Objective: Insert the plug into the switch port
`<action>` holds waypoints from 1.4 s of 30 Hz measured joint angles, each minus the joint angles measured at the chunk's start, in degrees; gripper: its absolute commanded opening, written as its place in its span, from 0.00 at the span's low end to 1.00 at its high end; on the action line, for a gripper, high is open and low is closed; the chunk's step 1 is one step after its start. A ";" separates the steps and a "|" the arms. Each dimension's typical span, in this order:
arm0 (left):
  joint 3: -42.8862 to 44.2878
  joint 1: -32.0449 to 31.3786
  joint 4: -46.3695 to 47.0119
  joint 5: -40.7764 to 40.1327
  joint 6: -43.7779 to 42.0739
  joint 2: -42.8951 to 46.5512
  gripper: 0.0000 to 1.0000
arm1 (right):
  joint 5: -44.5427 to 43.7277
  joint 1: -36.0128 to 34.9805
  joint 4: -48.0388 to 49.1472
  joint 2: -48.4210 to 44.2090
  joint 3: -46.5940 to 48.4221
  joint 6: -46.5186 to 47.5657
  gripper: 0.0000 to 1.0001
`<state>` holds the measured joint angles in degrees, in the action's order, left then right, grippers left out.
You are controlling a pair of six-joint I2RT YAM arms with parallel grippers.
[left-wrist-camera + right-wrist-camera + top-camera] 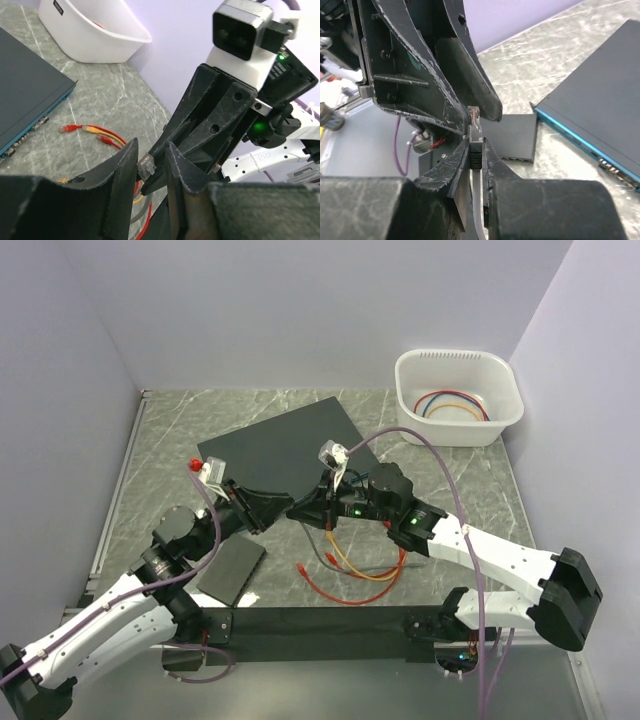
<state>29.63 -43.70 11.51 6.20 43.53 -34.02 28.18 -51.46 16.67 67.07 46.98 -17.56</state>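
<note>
The switch (pixel 285 450) is a large flat dark grey box at the table's middle; its teal front edge with sockets shows in the left wrist view (pixel 35 117) and in the right wrist view (pixel 580 137). My right gripper (pixel 312 508) (pixel 476 145) is shut on the black boot of a grey cable, and the clear plug (pixel 475 120) sticks out past its tips. My left gripper (pixel 272 508) (pixel 152 157) meets it tip to tip above the table in front of the switch. Its fingers are apart and stand on either side of the plug (pixel 146 165).
A smaller flat black slab (pixel 230 570) (pixel 517 137) lies near the left arm. Loose red and yellow cables (pixel 350 575) (pixel 92 132) lie on the table below the grippers. A white tub (pixel 458 395) holding coiled cables stands at the back right.
</note>
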 measured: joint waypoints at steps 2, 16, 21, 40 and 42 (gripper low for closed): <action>-0.46 0.00 -0.20 -0.04 -0.37 0.87 0.33 | 1.86 0.59 1.16 0.68 -0.35 -0.79 0.00; -1.11 0.00 -0.24 -0.07 -0.90 1.20 0.01 | 8.55 2.23 5.16 3.67 -0.44 -4.33 0.38; 0.90 0.00 -5.51 -3.19 0.13 -0.09 0.01 | 4.59 2.16 0.70 3.54 0.96 -2.29 0.89; 10.27 0.00 -23.91 -15.21 9.57 -6.64 0.01 | -29.29 -10.27 -18.05 3.74 10.14 10.67 0.47; 10.27 0.00 -23.91 -15.30 9.77 -6.62 0.01 | -29.90 -10.29 -18.58 4.66 10.23 10.86 0.46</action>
<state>39.90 -43.70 -12.40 -9.10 53.30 -40.64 -1.72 -61.76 -1.91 71.72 57.21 -6.70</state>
